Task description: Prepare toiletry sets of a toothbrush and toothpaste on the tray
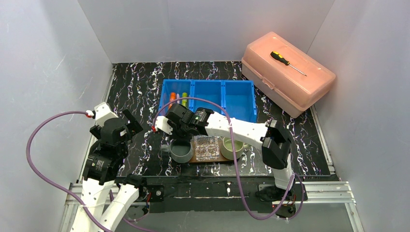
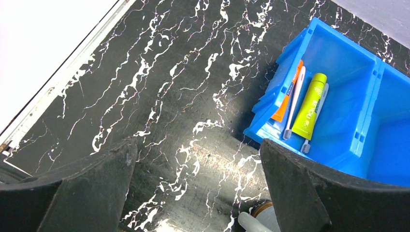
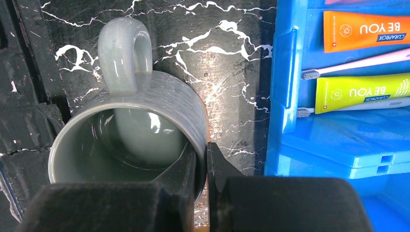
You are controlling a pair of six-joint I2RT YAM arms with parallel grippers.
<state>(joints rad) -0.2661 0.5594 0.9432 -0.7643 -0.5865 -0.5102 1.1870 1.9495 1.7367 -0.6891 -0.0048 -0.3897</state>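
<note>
The grey mug (image 1: 182, 151) is at the left end of the brown oval tray (image 1: 194, 160), and the pale green mug (image 1: 231, 148) is at its right end. My right gripper (image 3: 201, 159) is shut on the grey mug (image 3: 125, 121), one finger inside the rim and one outside. The orange tube (image 3: 367, 30), green tube (image 3: 362, 91) and two thin toothbrushes (image 3: 358, 65) lie in the left compartment of the blue bin (image 1: 239, 99). My left gripper (image 2: 197, 145) is open and empty over the bare table, left of the bin; the tubes (image 2: 309, 106) show ahead of it.
A small clear plastic holder (image 1: 207, 147) sits on the tray between the mugs. A pink toolbox (image 1: 287, 72) with a screwdriver (image 1: 286, 61) on top stands at the back right. The bin's middle and right compartments hold nothing. White walls enclose the table.
</note>
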